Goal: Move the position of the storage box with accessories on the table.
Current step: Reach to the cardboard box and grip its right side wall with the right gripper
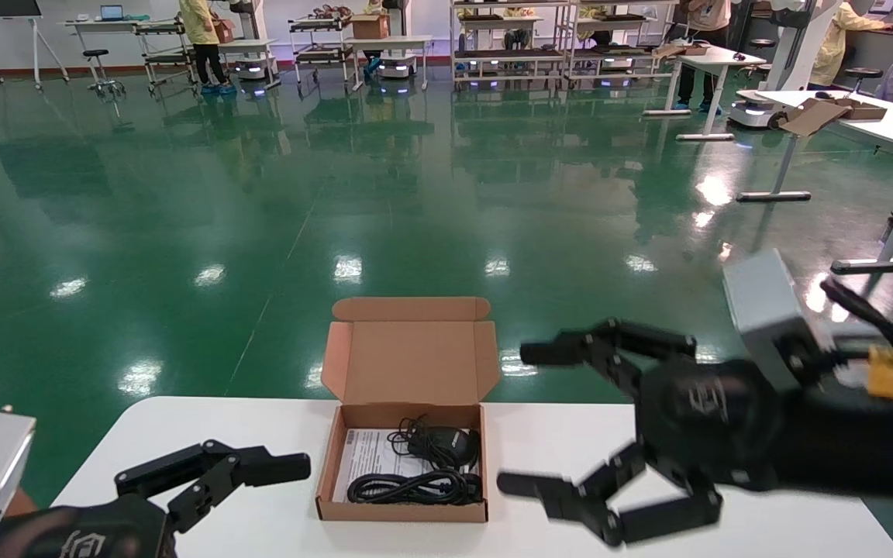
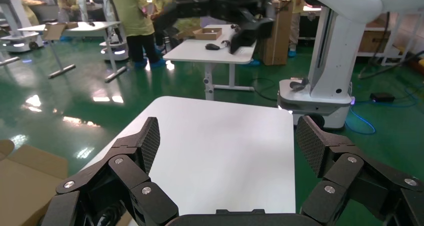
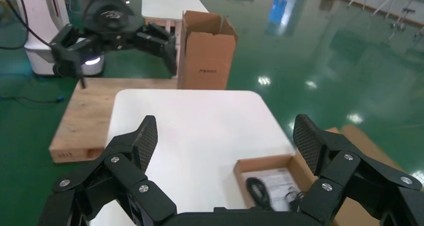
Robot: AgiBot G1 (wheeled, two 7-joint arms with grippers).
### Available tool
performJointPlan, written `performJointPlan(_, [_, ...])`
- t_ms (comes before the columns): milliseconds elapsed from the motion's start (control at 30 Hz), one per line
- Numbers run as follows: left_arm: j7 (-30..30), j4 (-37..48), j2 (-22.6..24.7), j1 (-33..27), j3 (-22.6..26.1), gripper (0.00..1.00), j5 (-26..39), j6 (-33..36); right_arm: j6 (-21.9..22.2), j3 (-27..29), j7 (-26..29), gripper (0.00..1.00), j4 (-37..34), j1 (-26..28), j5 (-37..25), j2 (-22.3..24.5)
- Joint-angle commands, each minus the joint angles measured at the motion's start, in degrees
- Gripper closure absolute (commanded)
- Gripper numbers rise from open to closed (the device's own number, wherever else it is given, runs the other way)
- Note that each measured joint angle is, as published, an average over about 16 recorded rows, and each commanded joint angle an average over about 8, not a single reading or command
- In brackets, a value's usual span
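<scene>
The storage box sits open on the white table near its far edge, lid upright. Inside lie coiled black cables, a black mouse-like device and a white printed sheet. My right gripper is open and empty, raised just right of the box. In the right wrist view the box lies below and ahead of it. My left gripper is open and empty, raised at the box's left; its wrist view shows bare table and a box edge.
The green floor lies beyond the table's far edge. A tall cardboard carton and a wooden pallet stand off the table's left end. A white robot base stands off its right end. Other desks, racks and people are far back.
</scene>
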Motion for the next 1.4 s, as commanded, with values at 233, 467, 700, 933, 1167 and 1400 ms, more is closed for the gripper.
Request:
performJointPlan(233, [0.0, 0.0, 0.0, 0.0, 0.0, 0.0, 0.0, 0.0, -0.94, -4.43, -2.39, 0.0, -13.54, 8.58, -6.46, -6.38])
performJointPlan(467, [0.0, 0.0, 0.0, 0.0, 0.0, 0.0, 0.0, 0.0, 0.63, -9.55, -3.82, 0.0, -28.06, 15.79, -14.74, -12.66])
performJointPlan(700, [0.0, 0.0, 0.0, 0.0, 0.0, 0.0, 0.0, 0.0, 4.83, -14.64, -1.48, 0.0, -40.14, 21.65, -23.03, -18.92])
performJointPlan(933, [0.0, 0.0, 0.0, 0.0, 0.0, 0.0, 0.0, 0.0, 10.81, -17.21, 3.28, 0.0, -48.94, 23.92, -27.16, -23.97])
performJointPlan(1167, [0.0, 0.02, -0.01, 0.01, 0.0, 0.0, 0.0, -0.02, 13.52, -17.06, 2.99, 0.0, -51.99, 24.13, -27.24, -25.18])
performJointPlan(1400, [0.0, 0.02, -0.01, 0.02, 0.0, 0.0, 0.0, -0.02, 12.89, -15.44, 8.38, 0.0, -56.01, 24.14, -24.97, -23.71])
